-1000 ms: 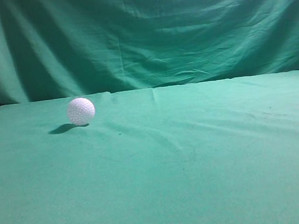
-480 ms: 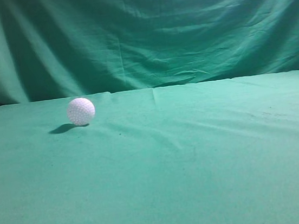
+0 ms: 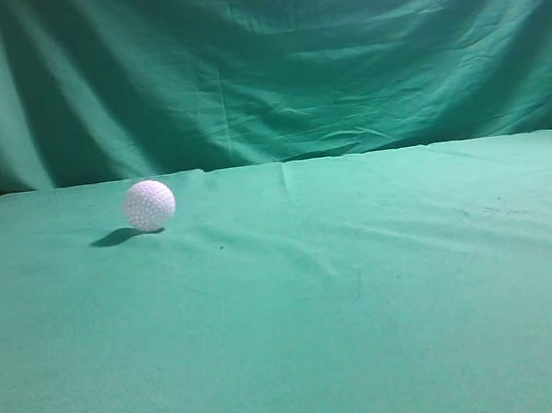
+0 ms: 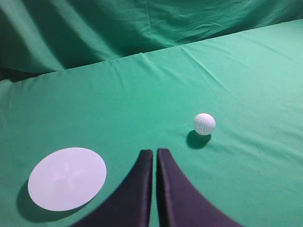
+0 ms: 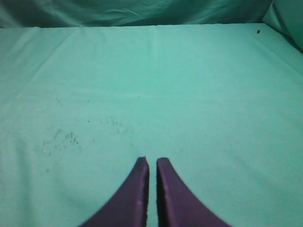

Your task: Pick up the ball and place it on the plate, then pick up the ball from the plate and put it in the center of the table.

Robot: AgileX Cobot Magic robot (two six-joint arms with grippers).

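Left wrist view: ball [image 4: 204,124] at two o'clock, plate [image 4: 66,178] at nine, bare; left claw [image 4: 155,152] and right claw [image 5: 151,161] pinched together, empty. Nothing done yet.

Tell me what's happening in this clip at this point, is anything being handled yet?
Nothing is being handled. The white dimpled golf ball sits on the green cloth-covered table, with nothing touching it. In the left wrist view, the left gripper has its dark fingers closed and empty, short of the ball, with the round white plate lying flat to its left. The right gripper is also closed over bare cloth. The ball is not on the plate, so the first pick has not started.
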